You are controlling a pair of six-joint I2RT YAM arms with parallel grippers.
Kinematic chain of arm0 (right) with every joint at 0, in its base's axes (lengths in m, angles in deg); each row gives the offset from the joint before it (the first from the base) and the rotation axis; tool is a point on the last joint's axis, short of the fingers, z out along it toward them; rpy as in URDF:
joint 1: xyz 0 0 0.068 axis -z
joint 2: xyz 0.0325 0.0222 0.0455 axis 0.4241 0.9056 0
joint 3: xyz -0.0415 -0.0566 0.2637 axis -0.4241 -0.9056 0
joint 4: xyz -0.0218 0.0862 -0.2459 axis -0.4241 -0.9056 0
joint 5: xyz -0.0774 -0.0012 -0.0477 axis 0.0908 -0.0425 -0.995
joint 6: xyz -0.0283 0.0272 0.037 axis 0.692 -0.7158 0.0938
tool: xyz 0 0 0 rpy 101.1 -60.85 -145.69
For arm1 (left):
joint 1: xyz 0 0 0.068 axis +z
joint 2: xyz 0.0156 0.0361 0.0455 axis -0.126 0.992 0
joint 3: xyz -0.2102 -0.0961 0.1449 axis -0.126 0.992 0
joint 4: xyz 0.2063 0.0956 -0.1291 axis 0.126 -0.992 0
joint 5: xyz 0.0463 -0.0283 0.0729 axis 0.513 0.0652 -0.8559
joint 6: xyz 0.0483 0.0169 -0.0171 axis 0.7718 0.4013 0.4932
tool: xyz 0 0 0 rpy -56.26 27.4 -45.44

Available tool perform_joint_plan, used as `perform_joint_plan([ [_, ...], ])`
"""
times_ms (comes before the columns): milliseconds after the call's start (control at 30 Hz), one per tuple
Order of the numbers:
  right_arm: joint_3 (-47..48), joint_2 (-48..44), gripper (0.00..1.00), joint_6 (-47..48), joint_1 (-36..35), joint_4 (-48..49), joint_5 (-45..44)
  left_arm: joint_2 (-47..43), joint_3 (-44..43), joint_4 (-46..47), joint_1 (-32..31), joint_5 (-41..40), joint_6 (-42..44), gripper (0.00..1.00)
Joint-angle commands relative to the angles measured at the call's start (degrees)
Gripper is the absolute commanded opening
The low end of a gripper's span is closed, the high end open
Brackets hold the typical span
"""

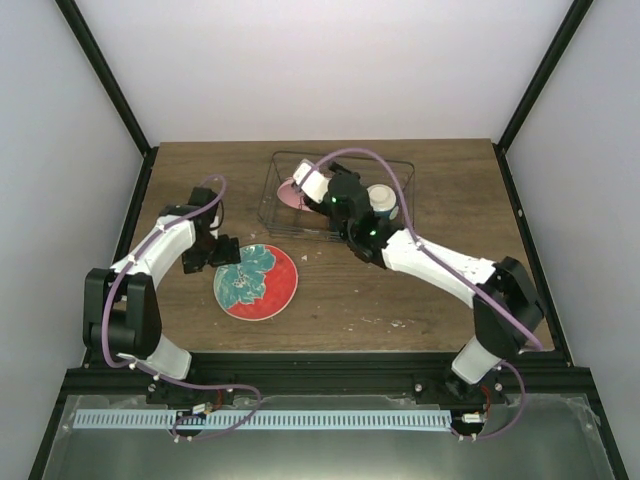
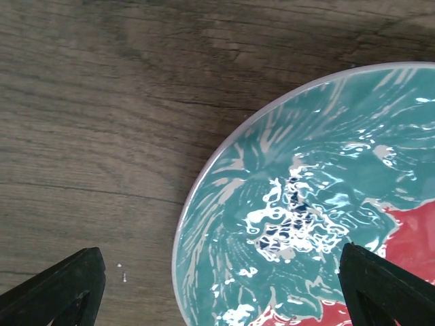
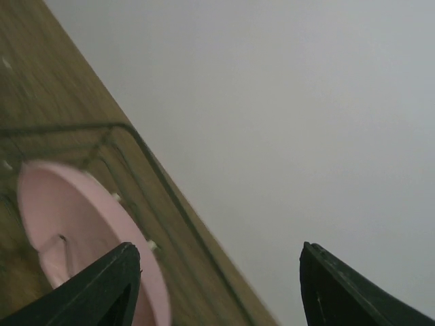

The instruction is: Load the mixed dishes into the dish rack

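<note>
Over on the left, the left gripper (image 2: 224, 288) hangs low at the far-left edge of the teal-and-red plate (image 1: 258, 283), which lies flat on the table (image 1: 430, 290), just in front of the rack. Its fingers are spread wide, one outside the rim and one over the glazed face. From here I'd say it should drop until the outer finger slips under the lip, then pinch the rim only, since that glaze looks slippery.

Further right, the dish rack (image 1: 402, 185) already holds the pink plate (image 3: 75, 210), standing on edge against the wires. The right gripper (image 3: 216, 272) sits just beside it, fingers apart and gripping nothing. It ought to rise straight up so it doesn't nudge the plate. A cream cup or bowl (image 1: 383, 199), hard to tell which, sits at the rack's right end.
</note>
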Motion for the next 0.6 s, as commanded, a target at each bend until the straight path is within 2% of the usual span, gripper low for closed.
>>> perform_joint_plan([
  [0, 10.6, -4.5, 0.66, -22.1, -0.7, -21.8, 0.5, -0.7, 1.3, -1.4, 0.6, -2.4, -1.2, 0.96],
  [133, 16.2, -4.8, 0.65, -41.4, -0.8, -39.7, 8.0, -0.3, 2.0, -0.7, 0.9, -1.8, -0.7, 0.96],
  [233, 16.7, -4.4, 0.65, -52.6, -0.8, -47.9, 15.7, 0.5, 2.2, 0.2, 0.9, -0.8, -0.5, 0.96],
  [367, 13.1, -4.4, 0.66, -62.6, -0.8, -50.4, 28.0, 0.9, 2.6, 1.5, 0.9, 0.3, 0.1, 0.95],
  [567, 8.5, -1.5, 0.74, -68.9, -0.6, -51.2, 45.4, 2.2, 3.6, 3.7, 0.9, 2.2, 1.2, 0.95],
])
